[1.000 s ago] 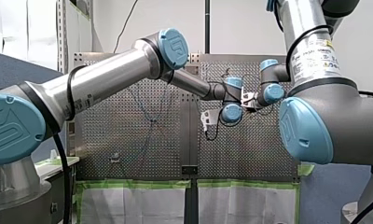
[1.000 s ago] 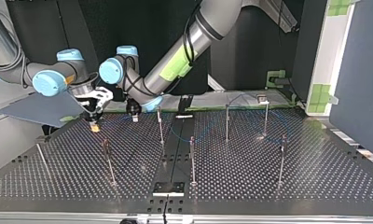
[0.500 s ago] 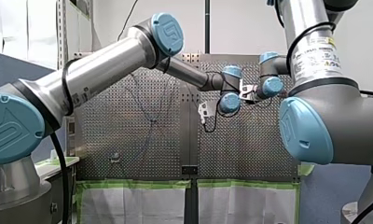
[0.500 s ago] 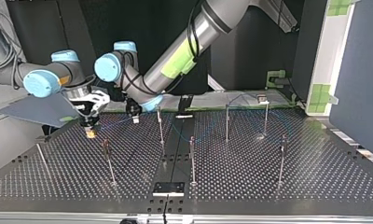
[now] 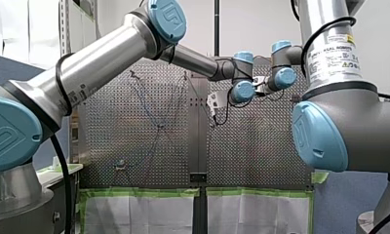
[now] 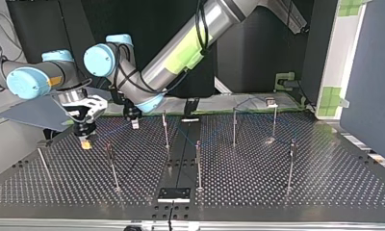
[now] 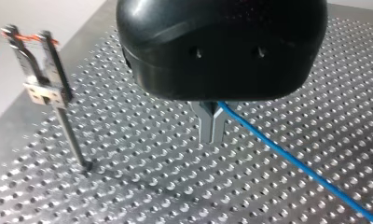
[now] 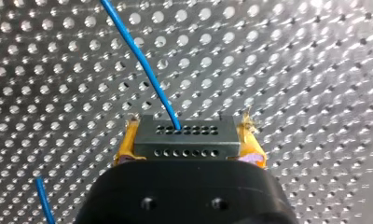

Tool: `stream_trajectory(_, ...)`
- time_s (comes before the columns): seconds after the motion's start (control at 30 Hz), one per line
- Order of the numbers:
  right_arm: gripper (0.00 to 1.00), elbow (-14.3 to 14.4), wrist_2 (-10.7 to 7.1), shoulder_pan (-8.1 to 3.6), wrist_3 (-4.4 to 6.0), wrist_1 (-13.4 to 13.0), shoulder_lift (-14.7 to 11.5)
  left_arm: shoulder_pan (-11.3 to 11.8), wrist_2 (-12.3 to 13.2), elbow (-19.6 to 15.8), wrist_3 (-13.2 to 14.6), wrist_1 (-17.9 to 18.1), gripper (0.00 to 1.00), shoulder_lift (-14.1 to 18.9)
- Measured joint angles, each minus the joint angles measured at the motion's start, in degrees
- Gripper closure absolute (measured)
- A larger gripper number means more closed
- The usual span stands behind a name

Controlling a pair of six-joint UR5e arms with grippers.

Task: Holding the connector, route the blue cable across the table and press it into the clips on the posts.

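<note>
Toward nine o'clock in the top view, our right gripper [image 6: 86, 142] is clamping the connector [image 8: 184, 137] between yellow pads [image 8: 252, 150]; at its two o'clock, our left gripper [image 6: 134, 124] is pinching the blue cable [image 7: 287, 156].

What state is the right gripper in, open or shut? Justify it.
Shut: the right gripper's yellow pads clamp both sides of the connector, its cable leading out.

Up the arm from my left gripper [image 7: 211, 128], a blue joint cap [image 5: 166, 14] shows the UR mark; my right arm's label [image 5: 332, 58] is unreadable.
</note>
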Motion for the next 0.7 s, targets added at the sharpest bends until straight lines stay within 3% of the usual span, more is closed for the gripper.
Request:
stream_trajectory(0.3, 1.0, -0.13, -0.49, 0.3, 0.08, 0.72, -1.39, -1.03, -0.74, -0.01, 0.05, -0.32, 1.0, 1.76)
stream_trajectory(0.7, 1.0, -0.52, -0.53, 0.63, 0.08, 1.61, -2.15, -2.65, -4.44, 0.0, -0.17, -1.47, 1.0, 2.42)
